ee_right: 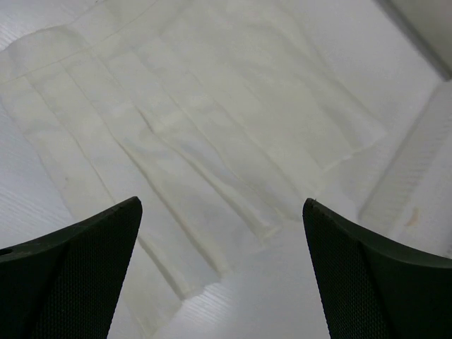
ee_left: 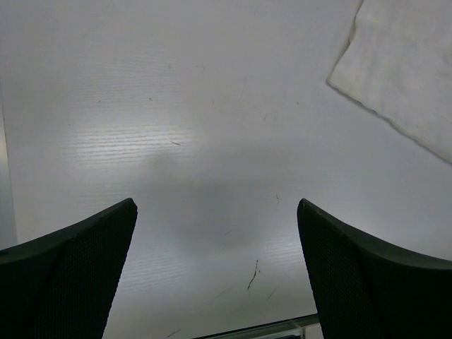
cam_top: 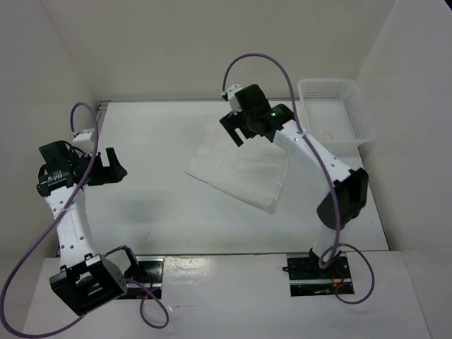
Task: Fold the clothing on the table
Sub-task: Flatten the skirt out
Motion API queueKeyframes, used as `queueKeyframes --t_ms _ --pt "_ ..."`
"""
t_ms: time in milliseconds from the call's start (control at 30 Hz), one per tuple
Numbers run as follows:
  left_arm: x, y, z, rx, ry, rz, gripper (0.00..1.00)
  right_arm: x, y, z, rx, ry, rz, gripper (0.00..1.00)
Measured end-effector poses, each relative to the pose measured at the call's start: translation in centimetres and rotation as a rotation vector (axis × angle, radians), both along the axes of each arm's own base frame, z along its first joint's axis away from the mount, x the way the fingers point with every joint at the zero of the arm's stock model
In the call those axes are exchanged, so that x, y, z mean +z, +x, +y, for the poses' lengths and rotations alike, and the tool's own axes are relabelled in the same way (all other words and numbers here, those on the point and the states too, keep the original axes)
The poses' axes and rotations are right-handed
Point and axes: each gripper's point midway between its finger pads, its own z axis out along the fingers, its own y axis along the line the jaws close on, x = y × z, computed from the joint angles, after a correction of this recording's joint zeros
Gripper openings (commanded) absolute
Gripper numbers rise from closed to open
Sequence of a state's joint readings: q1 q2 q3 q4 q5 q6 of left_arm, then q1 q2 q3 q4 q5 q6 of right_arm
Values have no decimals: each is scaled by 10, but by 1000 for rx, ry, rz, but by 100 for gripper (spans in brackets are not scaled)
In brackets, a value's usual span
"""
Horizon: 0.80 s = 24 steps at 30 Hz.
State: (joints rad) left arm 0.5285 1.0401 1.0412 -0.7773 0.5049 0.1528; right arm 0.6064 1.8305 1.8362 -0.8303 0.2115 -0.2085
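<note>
Top external: the table (cam_top: pixel 162 212) is matte white, boxed in by plain white walls (cam_top: pixel 212 49); both arm bases sit at its near edge.
surface, left wrist view: faint dark scuffs and a soft patch of glare; a metal rail (ee_left: pixel 268 329) runs along the bottom edge.
clothing (cam_top: pixel 240 173): white, pleated lengthwise, lying flat on the table right of centre.
basket (cam_top: pixel 360 120): white mesh, in the far right corner, near the clothing.
left gripper (cam_top: pixel 113 166): released, jaws spread wide with nothing between them, over bare table at the left, well apart from the clothing.
right gripper (cam_top: pixel 236 131): released, jaws wide and empty, above the clothing's far edge.
</note>
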Motion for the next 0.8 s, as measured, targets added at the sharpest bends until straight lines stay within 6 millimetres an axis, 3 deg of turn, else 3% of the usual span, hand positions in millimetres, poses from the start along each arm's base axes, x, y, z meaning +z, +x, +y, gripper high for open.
queueKeyframes --t_ms 67,133,200,367,467,800 --pt "-2 0 0 -4 -6 6 100 28 -9 -14 13 -14 -84 98" --pt "-3 0 -1 -7 -11 10 100 29 -16 -24 24 -55 -101 98" --pt "-3 0 -2 -13 -14 9 100 7 -25 -32 61 -131 -61 98" --pt "-5 1 -3 -20 -26 15 100 -90 -71 -54 206 -371 202 98" --pt "-7 2 -3 -20 -32 25 100 -123 -101 -65 291 -467 339 98" --pt "-4 1 -4 -21 -26 13 100 -140 -123 -73 408 -542 430 98"
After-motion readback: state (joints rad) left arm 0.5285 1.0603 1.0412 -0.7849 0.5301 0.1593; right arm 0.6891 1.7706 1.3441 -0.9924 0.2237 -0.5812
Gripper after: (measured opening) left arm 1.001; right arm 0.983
